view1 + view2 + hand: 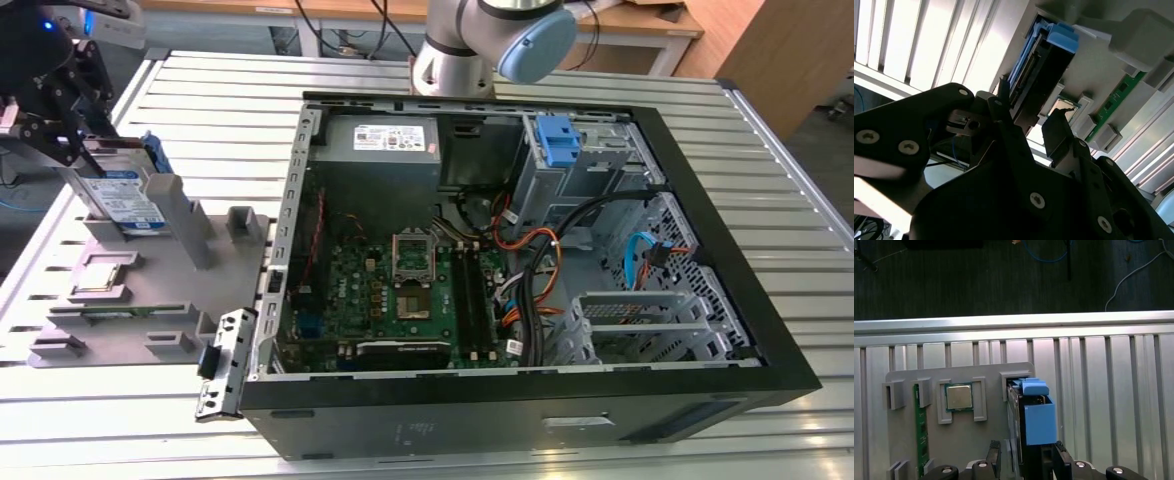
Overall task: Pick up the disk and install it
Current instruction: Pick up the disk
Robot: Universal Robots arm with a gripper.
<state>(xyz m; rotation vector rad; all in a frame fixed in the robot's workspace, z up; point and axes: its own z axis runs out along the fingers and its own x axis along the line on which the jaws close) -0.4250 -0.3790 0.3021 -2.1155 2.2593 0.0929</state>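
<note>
**Gripper (1028,456) astride the upright disk (127,205)**

The disk stands on edge in the grey holder (147,300) at the exterior view's left. The gripper is spread open, a finger on each side. The disk is likely stiff, weighty and shock-sensitive, so clamp its flat metal faces, not the blue rails (1040,421).

- In the exterior view, bright, even light from above falls on the ribbed silver metal table (534,80), leaving soft, short shadows.
- The inside of the open black computer case (767,340) is dimmer, shaded by its own walls.
- In the second wrist view, glare washes the table's slats (929,45) nearly white, and the black metal gripper (1029,107) stands dark against them, backlit.
- In the first wrist view, the slats are evenly lit, the table's edge rail (1014,324) gleams, and the dark floor (979,280) beyond is dim.
</note>
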